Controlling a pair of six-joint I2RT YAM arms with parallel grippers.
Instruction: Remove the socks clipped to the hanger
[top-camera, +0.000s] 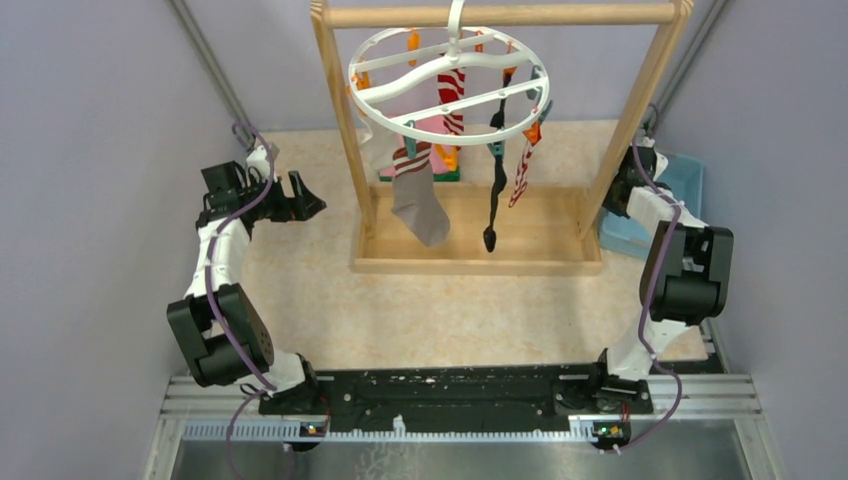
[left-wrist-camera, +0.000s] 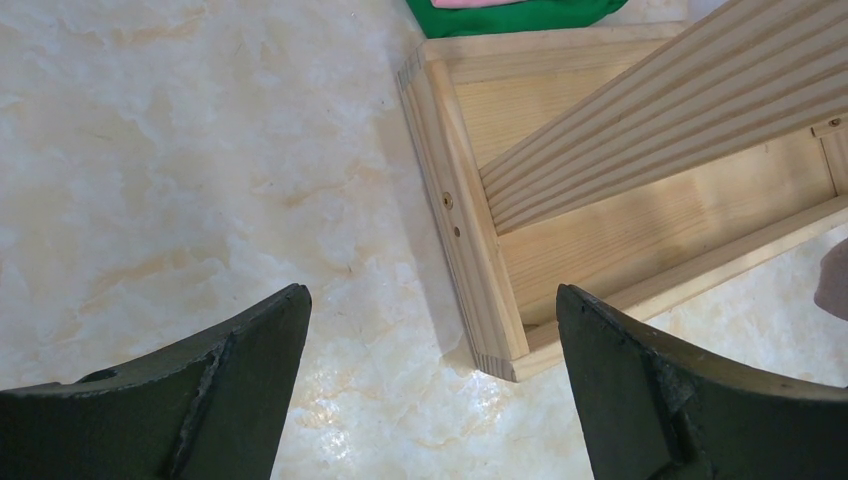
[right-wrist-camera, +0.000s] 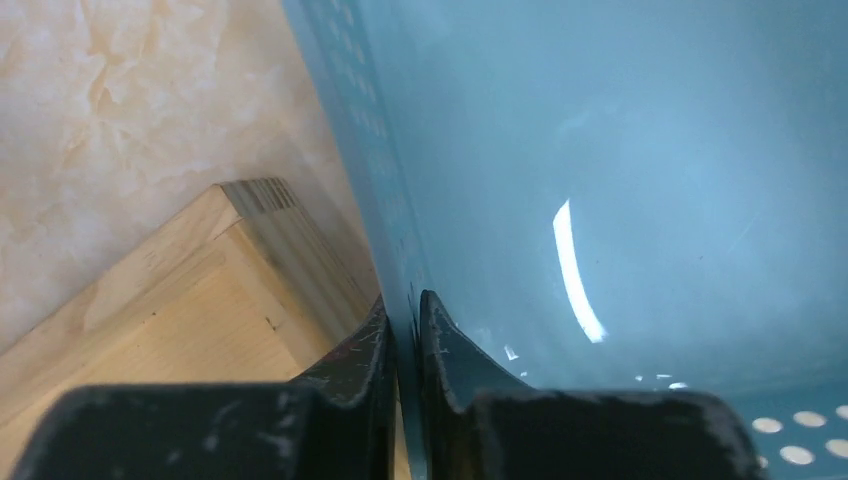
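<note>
Right jaws pinch blue bin (right-wrist-camera: 600, 150) wall; left jaws gape, hovering beside rack (left-wrist-camera: 470, 260).

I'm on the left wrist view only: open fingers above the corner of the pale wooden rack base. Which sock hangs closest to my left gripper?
Observer: The grey sock with the brown-and-white striped cuff. It hangs from the left side of the white round plastic hanger, nearest the left gripper.
Operator: And where is the right arm? I can't see it at all.
Observer: At the far right end of the pale wooden rack. The right gripper has its jaws nearly together at the wall of the light blue plastic bin. I cannot tell whether they pinch that wall.
</note>
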